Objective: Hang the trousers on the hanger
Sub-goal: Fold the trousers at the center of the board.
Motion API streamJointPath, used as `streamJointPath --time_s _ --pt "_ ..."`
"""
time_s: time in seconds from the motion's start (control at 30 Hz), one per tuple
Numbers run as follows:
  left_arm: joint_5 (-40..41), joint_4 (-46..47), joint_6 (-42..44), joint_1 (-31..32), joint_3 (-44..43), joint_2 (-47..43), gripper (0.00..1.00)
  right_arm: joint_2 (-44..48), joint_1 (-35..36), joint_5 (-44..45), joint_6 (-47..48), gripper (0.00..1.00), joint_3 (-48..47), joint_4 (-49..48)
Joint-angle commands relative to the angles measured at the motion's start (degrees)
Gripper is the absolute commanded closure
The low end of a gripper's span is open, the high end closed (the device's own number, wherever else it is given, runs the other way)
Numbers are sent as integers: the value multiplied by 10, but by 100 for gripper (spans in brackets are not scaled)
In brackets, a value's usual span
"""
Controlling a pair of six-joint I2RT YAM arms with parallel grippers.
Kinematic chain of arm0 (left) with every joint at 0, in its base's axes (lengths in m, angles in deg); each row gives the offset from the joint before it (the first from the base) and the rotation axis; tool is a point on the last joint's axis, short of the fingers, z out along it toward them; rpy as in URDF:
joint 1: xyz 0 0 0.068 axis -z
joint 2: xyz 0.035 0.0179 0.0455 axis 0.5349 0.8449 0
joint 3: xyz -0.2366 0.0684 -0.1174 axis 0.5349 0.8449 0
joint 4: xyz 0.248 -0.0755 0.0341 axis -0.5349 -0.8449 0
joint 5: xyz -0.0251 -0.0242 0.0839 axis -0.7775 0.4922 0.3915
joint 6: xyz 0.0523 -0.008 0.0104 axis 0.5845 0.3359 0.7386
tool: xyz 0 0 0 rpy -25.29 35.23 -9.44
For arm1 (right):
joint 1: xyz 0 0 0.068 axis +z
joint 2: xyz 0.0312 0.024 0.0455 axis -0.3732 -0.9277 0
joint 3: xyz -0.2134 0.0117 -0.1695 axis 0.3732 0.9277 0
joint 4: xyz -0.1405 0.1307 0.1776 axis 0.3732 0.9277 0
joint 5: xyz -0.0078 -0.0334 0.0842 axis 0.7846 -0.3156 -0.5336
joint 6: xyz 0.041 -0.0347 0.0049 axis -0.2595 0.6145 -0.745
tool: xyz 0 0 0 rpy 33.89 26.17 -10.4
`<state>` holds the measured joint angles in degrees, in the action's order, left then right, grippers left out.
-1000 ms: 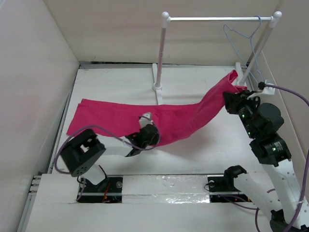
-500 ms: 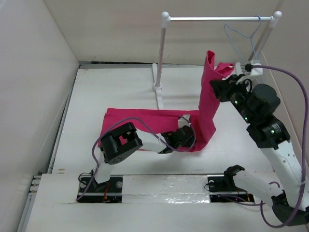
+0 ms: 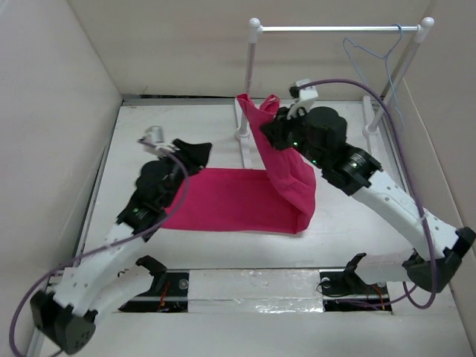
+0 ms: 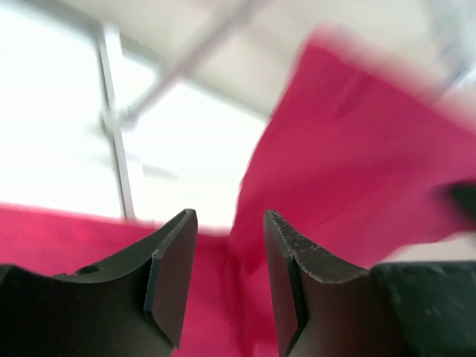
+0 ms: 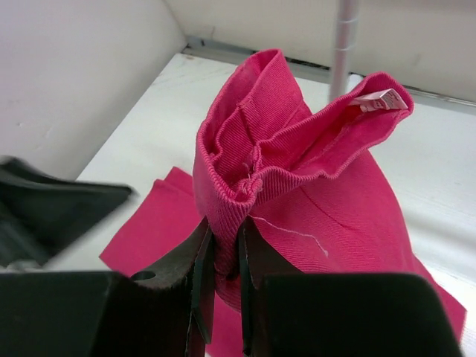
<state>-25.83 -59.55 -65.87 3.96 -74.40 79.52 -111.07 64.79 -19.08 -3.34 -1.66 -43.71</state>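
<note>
Hanging half-raised in the overhead view, the bright magenta-pink soft fabric trousers [image 3: 230,202] trail onto the white surface [image 3: 171,119], well apart from the thin pale-blue wire hanger [image 3: 384,58]; the left wrist view shows the left fingers [image 4: 169,275] apart and empty, while the right fingers [image 5: 201,286] clamp the bunched waistband, which the trailing cloth's drag could pull free.

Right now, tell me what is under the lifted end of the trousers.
The right gripper holds one bunched end of the trousers up. Below it, the rest of the garment lies flat on the table. The table surface beneath that cloth is covered.
</note>
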Motion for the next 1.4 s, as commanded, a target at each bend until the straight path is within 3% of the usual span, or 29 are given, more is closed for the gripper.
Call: streamJointPath --time_s 0.0,0.13,0.27,0.3,0.37,0.4,0.47,0.5,0.53,0.63,0.7,0.77,0.8,0.87,1.0,1.07,1.1,1.17,1.23,1.37 --pt "-38 -90 41 -65 -10 -106 62 -57 55 34 2 100 -58 -104" --pt "-74 -171 56 -154 -56 -180 64 -161 124 54 -9 100 -96 -146" --pt "-41 -215 66 -154 -88 -227 64 -307 203 46 -26 100 -159 -180" --pt "-33 -220 68 -154 -94 -233 64 -340 219 42 -31 96 -175 -180" --pt "-3 -239 70 -154 -98 -250 64 -432 261 32 -48 78 -208 -173" --pt "7 -246 71 -154 -102 -255 63 -457 272 23 -52 58 -239 -167" --pt "34 -262 74 -154 -104 -274 63 -497 291 28 -64 31 -251 -156" --pt "41 -264 75 -154 -98 -281 59 -499 296 36 -65 6 -250 -155" --pt "46 -266 76 -154 -95 -284 57 -495 296 35 -70 2 -233 -155" --pt "34 -269 75 -154 -77 -285 57 -422 296 40 -73 5 -121 -194" --pt "26 -263 71 -154 -49 -279 56 -342 289 56 -80 15 -51 -240" --pt "-8 -236 67 -154 -23 -269 56 -285 282 70 -94 45 67 -271" --pt "-22 -224 66 -154 3 -261 56 -256 275 94 -101 77 106 -278" --pt "-60 -195 64 -154 28 -223 56 -177 269 110 -117 100 214 -288" --pt "-144 -102 38 -138 98 -154 62 -84 245 114 -134 100 339 -283" --pt "-127 -56 28 -113 105 -106 64 -60 228 91 -128 84 370 -285" --pt "-120 -47 28 -88 102 -86 65 -55 214 83 -127 63 386 -283" --pt "-95 -27 26 -64 93 -27 66 -57 200 68 -110 50 393 -286" --pt "-78 -2 24 -26 86 5 72 -68 194 38 -100 52 380 -271" --pt "-52 9 18 14 85 51 82 -108 188 54 -112 74 385 -263"
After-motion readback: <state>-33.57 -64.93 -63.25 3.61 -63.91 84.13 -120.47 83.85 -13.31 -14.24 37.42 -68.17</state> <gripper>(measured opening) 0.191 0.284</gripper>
